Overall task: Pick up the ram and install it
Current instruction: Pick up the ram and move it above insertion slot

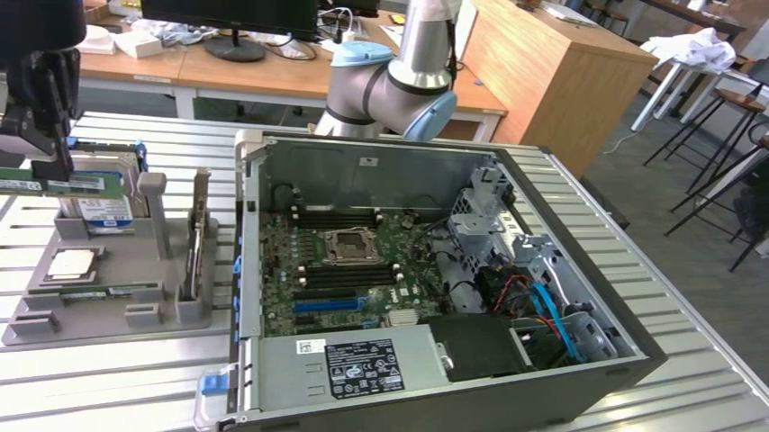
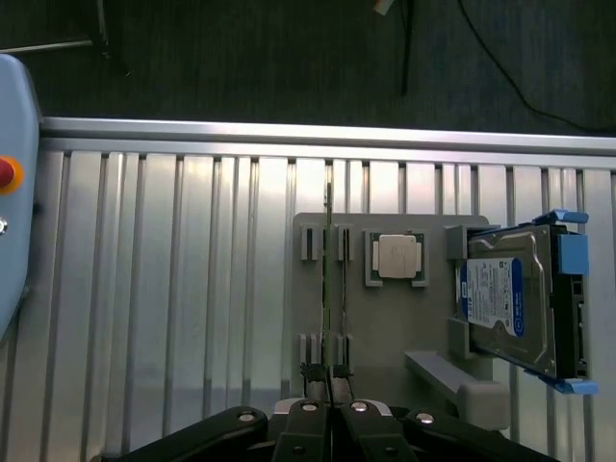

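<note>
The gripper [image 1: 53,171] is clamped shut on the ram [image 1: 85,186], its two fingers pinching the thin green stick by its flat faces near the middle. In the wrist view the stick appears edge-on, a narrow line running straight out from between the fingertips [image 2: 318,416]. That grip suits the job: holding the faces keeps the board from twisting and leaves the contact edge free to face downward.

The ram hangs level above the grey holder [image 1: 108,315], apparently lifted clear of it. It sits directly over the pairs of small notched posts [image 2: 308,243] that would have kept it standing on edge. The posts look made for that, so the fingers can come down on either side of the stick.

The holder's other pockets keep their parts. The square processor [image 1: 72,263] lies flat in its recess beside the ram's posts. The hard drive [image 1: 106,213], in its blue-clipped bracket, leans in the cradle at the holder's far end, behind the ram in the exterior view.

The holder rests on the ribbed metal table [image 1: 121,378]. The open computer case [image 1: 577,270] lies on its side just beside the holder, toward the exterior view's right. Its circuit board [image 1: 348,270] faces up, and its long dark slots [image 1: 342,216] flank the central socket, well apart from the holder. The pick looks done and the install not yet begun.
</note>
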Robot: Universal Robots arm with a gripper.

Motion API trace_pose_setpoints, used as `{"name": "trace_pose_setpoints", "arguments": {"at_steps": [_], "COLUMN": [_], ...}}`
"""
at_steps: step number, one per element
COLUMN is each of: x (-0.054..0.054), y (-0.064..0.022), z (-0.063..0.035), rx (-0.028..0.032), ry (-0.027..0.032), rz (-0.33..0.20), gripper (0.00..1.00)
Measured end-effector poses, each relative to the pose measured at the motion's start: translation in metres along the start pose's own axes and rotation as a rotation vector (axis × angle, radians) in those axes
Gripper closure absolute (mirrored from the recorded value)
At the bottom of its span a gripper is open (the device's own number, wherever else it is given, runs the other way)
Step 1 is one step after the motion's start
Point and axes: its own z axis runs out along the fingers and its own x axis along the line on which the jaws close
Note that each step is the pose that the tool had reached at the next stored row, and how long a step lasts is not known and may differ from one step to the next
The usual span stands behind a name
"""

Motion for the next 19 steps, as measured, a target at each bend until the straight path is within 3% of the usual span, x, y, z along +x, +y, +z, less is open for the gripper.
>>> {"name": "trace_pose_setpoints", "arguments": {"at_steps": [7, 13, 19], "x": [0.000, 0.000, 0.000], "y": [-0.0031, -0.0104, -0.0222], "z": [-0.0003, -0.0010, -0.0022], "rx": [0.0009, 0.0011, 0.0010], "ry": [-0.0016, -0.0132, -0.0178], "rz": [-0.001, -0.003, -0.005], "gripper": [0.89, 0.89, 0.89]}}
